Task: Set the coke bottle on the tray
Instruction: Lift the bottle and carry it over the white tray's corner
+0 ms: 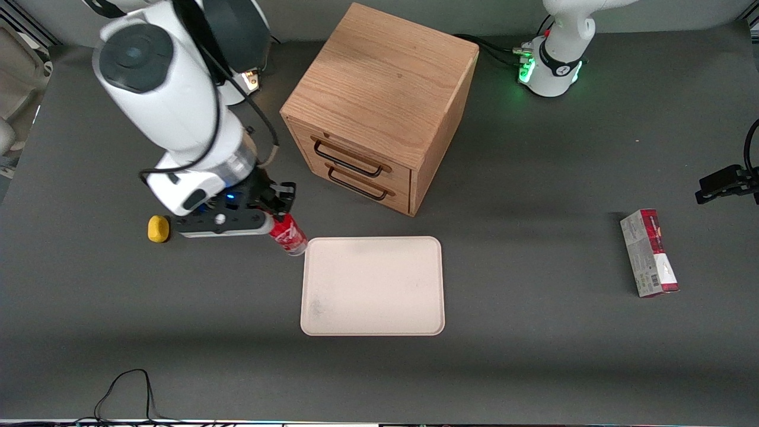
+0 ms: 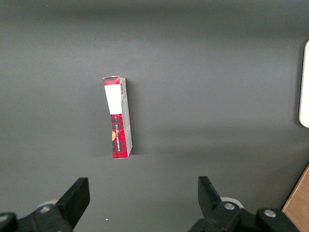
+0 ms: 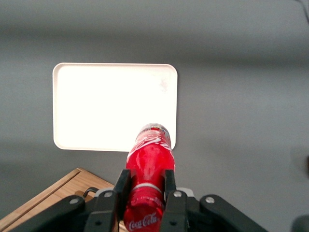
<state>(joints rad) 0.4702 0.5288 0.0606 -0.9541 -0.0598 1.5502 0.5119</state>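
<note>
My right gripper (image 1: 278, 216) is shut on the coke bottle (image 1: 289, 235), a small red bottle with white script and a silvery base. It holds the bottle upright above the table, just beside the tray's far left corner in the front view. In the right wrist view the fingers (image 3: 121, 186) clamp the bottle (image 3: 149, 159) near its cap, and its base points toward the tray (image 3: 96, 106). The pale cream-pink tray (image 1: 372, 286) lies flat on the dark table with nothing on it.
A wooden drawer cabinet (image 1: 379, 101) stands farther from the front camera than the tray. A small yellow object (image 1: 158, 229) lies beside the gripper. A red-and-grey carton (image 1: 649, 252) lies toward the parked arm's end of the table, also in the left wrist view (image 2: 117, 117).
</note>
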